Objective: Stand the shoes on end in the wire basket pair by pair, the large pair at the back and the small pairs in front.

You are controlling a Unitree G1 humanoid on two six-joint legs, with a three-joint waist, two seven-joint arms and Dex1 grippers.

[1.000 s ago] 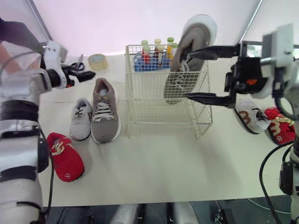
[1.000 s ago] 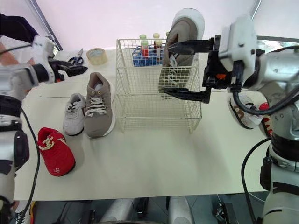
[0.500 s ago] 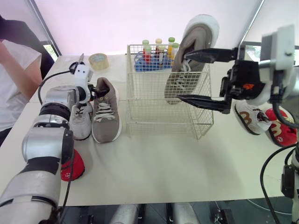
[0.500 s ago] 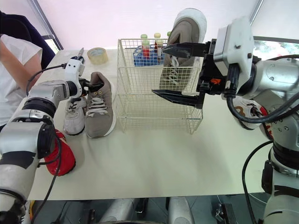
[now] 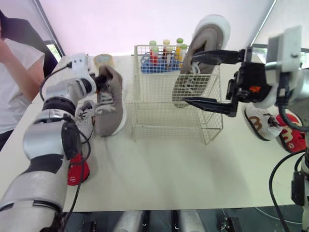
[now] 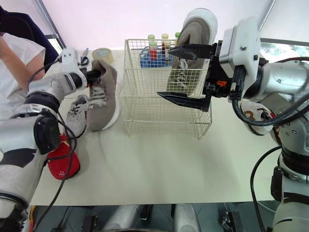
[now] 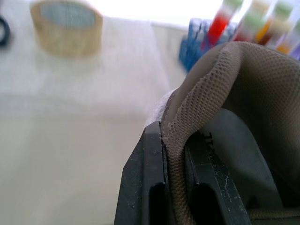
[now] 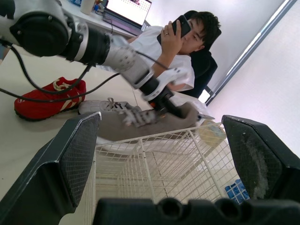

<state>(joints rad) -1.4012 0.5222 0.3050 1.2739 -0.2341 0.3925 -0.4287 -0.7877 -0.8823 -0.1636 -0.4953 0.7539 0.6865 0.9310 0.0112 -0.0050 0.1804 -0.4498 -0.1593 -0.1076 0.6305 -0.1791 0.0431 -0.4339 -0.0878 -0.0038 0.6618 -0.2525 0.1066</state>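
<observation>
- The wire basket (image 5: 159, 116) stands mid-bench (image 5: 169, 174), with a bottle rack (image 5: 157, 60) behind it.
- One large shoe (image 5: 207, 38) stands on end at the basket's back right.
- The other large shoe (image 5: 112, 104) lies tipped just left of the basket, its heel gripped by the left hand (image 5: 99, 82).
- A small shoe (image 5: 87, 116) lies left of that, and a second small shoe (image 5: 78, 171) lies nearer the front edge.
- A third small shoe (image 5: 258, 123) and a fourth small shoe (image 5: 289, 133) lie right of the basket.
- The right hand (image 5: 188, 78) hangs spread by the basket's right side.
</observation>
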